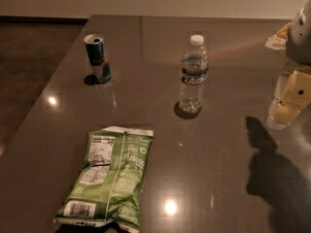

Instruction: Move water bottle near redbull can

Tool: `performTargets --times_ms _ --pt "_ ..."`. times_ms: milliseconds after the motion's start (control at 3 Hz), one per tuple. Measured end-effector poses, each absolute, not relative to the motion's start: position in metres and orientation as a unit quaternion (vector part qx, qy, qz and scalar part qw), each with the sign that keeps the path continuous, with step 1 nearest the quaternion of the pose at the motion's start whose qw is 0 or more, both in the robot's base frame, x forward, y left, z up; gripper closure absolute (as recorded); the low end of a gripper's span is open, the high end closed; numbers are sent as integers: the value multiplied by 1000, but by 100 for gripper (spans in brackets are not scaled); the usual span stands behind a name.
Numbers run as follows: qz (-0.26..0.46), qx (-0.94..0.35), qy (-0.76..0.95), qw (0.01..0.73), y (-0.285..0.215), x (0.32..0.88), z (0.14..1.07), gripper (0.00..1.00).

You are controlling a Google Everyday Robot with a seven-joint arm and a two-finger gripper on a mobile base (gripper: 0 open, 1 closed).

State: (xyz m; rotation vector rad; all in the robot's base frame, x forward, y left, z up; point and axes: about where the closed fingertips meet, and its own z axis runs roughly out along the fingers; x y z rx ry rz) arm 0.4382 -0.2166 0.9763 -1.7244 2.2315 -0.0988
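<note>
The water bottle [193,76] stood upright, cap on, a little past the middle of the surface [218,169], toward 1 o'clock from its centre. Nothing touched it. The redbull can [97,58] stood upright well apart from it, off at its 9 to 10 o'clock and close to the surface's left edge. At the bottle's 7 o'clock a green snack bag [109,178] lay flat, reaching the near edge.

The hand [286,106] hung at the bottle's 3 o'clock, by the right border of the view and apart from the bottle. It was open. Its shadow [272,174] fell on the surface at about 5 o'clock from the bottle.

Judging by this, the task was at its first step: the approach, with no grasp made. The next move would call for bringing the hand across toward 9 o'clock, taking the bottle around its ribbed body, and carrying it leftward.

The stretch between bottle and can lay bare, so the path looked open. The care would be at the far end: the can stood near the drop to the floor [29,57], so the bottle was best set on the can's 3 o'clock side.
</note>
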Motion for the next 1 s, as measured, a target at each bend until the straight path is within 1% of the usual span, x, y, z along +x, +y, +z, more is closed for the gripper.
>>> performTargets --times_ms 333,1000 --pt "-35 -603 781 160 -216 439 977 0" --pt "-14 -593 781 197 -187 470 976 0"
